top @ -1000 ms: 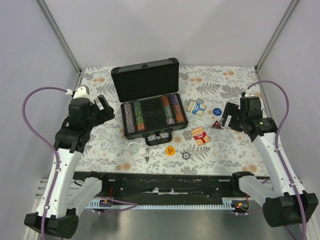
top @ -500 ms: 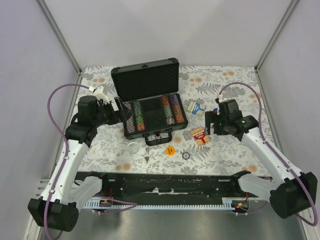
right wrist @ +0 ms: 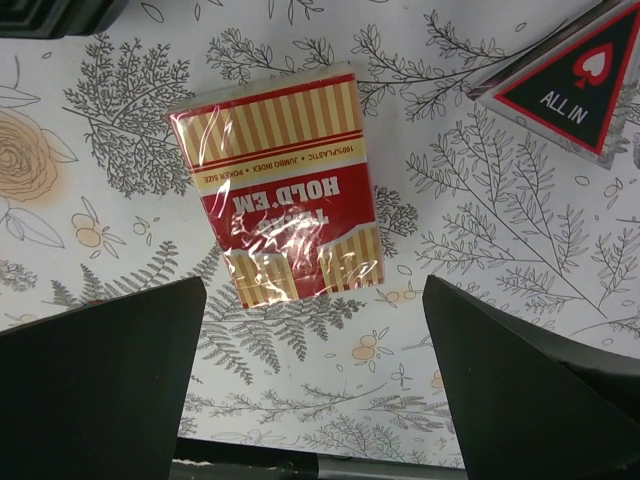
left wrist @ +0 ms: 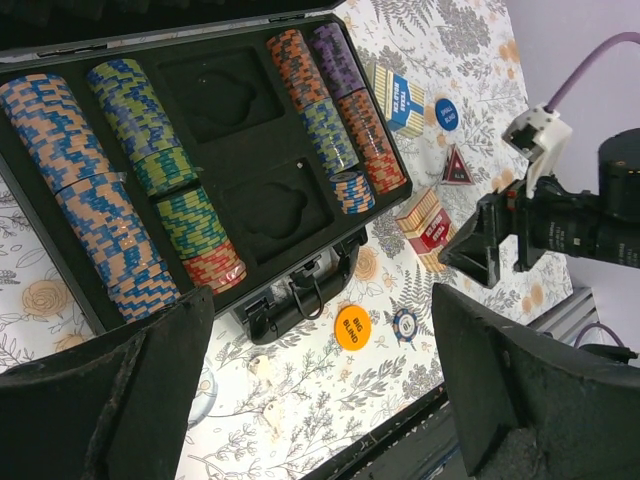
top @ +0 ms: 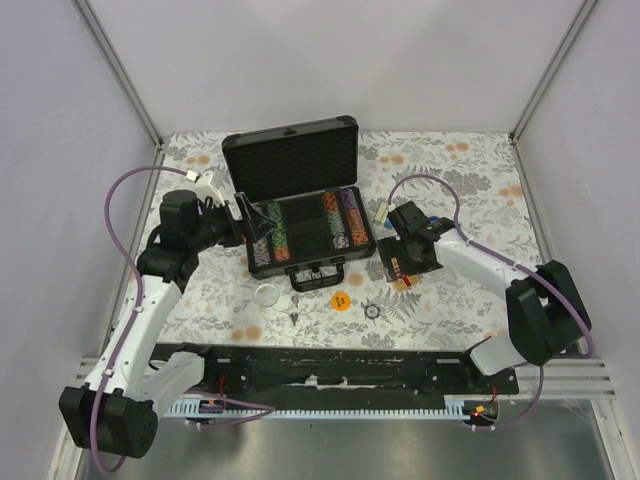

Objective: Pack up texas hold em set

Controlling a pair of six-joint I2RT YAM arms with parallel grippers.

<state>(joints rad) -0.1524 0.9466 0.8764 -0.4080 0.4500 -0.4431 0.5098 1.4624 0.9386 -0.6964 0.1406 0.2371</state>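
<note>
— Right gripper hangs spread wide above the red deck, one finger out to either side, pinching nothing. How is the other one from where you stand?

— Left gripper is splayed wide too, with nothing between its fingers. It is poised at the left end of the case; whether it touches the rim I cannot tell.

— And the set itself?

— All of it sits on the flowered table. The black case stands in the middle, lid raised and leaning back, foam showing, handle facing the arms.

— What's in it?

— Rows of striped poker chips lie in the channels at the left and right of the tray. Between them, two card-shaped hollows show bare foam.

— The decks?

— The red deck lies flat in its wrapper on the table, near the case's front right corner but apart from it. The blue deck lies farther back, near the case's right side.

— Smaller bits?

— A black triangular "ALL IN" marker sits near the red deck, not touching it. A blue round button lies just beside the blue deck. An orange "BIG BLIND" button rests in front of the handle, with a single loose chip just beside it. A clear round disc lies in front of the case's left half.
</note>
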